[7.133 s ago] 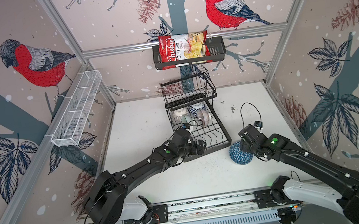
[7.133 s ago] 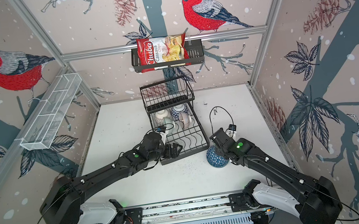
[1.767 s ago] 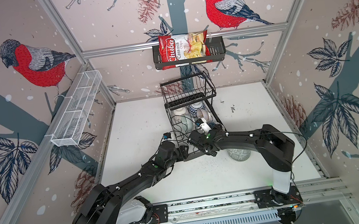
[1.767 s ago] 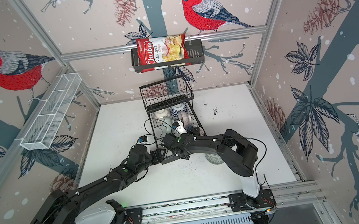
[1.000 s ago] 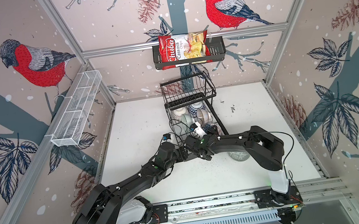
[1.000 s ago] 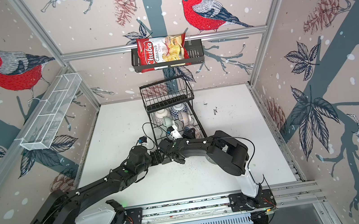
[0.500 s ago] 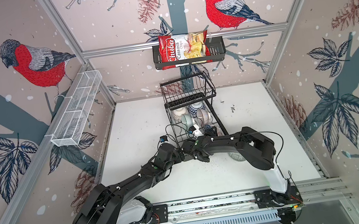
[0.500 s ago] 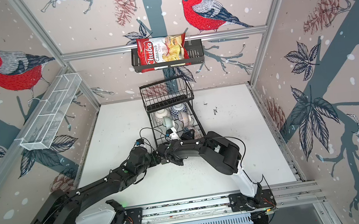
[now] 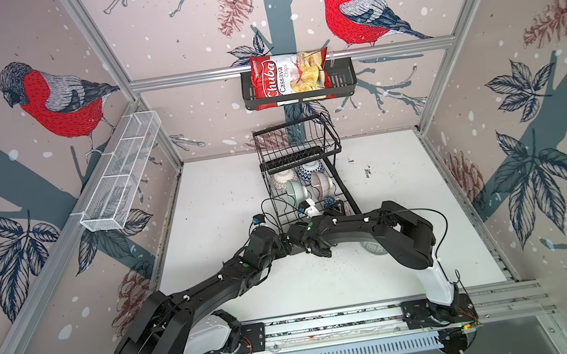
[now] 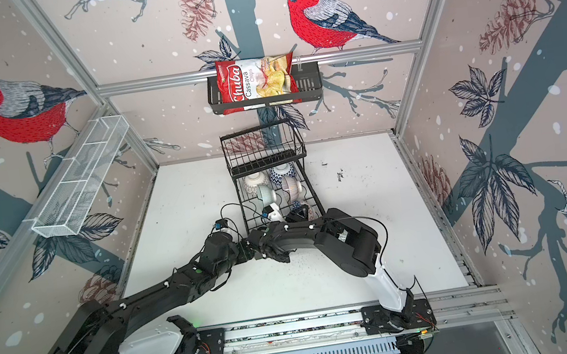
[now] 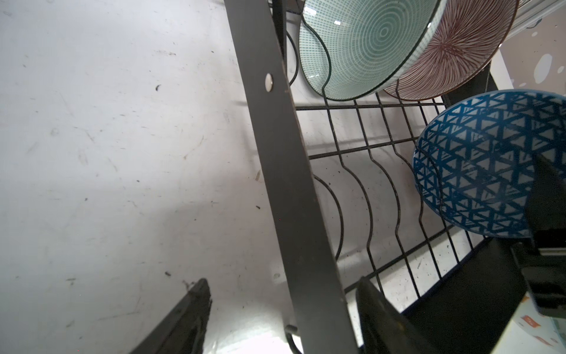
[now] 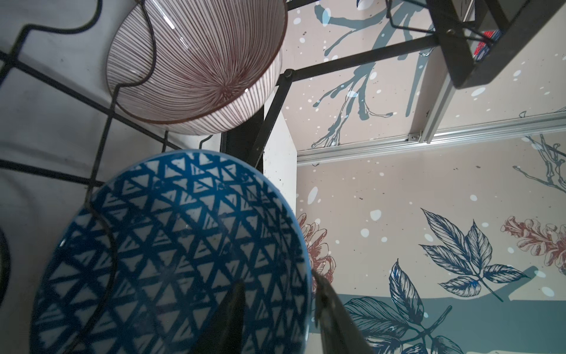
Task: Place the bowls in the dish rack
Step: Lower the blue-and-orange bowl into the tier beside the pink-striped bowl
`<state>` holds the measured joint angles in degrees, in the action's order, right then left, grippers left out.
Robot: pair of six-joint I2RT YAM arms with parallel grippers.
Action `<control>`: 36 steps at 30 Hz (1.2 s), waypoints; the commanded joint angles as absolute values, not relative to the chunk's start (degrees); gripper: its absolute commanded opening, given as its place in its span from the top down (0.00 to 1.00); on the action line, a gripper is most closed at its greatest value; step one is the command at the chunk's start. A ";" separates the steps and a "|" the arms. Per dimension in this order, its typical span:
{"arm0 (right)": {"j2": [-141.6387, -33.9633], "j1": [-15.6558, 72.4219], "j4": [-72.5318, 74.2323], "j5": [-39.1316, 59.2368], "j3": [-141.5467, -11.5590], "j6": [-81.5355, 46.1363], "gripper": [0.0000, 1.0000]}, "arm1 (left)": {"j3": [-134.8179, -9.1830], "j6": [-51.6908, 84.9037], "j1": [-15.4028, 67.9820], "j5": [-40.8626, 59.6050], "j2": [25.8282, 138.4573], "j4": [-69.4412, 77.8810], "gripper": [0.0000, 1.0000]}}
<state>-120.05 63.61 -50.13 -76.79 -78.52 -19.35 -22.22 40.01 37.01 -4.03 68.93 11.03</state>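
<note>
blue triangle bowl (image 12: 171,260) sits on edge in the wavy slots of the dish rack (image 9: 299,156), so our right gripper (image 12: 280,280) stands parted astride its rim, left gripper (image 11: 283,280) open around the side bar (image 11: 306,245), bracing it, we reckon.

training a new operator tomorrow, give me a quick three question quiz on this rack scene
1. True or false: the right gripper straddles the rim of the blue bowl.
2. What stands between the open jaws of the left gripper? A. a side bar of the rack B. a bowl's rim C. nothing
3. Fill in: the bowl nearest the blue bowl has a ___ pattern.

Key
1. True
2. A
3. Striped: it is the striped bowl
</note>
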 commanded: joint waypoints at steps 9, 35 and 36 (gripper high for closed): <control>-119.52 64.47 -45.52 -72.82 -78.75 -19.26 0.35 | -23.03 39.02 37.34 0.79 68.42 16.70 0.26; -110.41 64.35 -32.29 -64.26 -77.56 -12.47 0.29 | -24.19 38.42 37.33 -2.12 63.88 11.71 0.26; -109.93 64.37 -31.74 -63.68 -77.45 -12.47 0.29 | -24.55 38.21 37.34 -2.28 63.38 10.80 0.26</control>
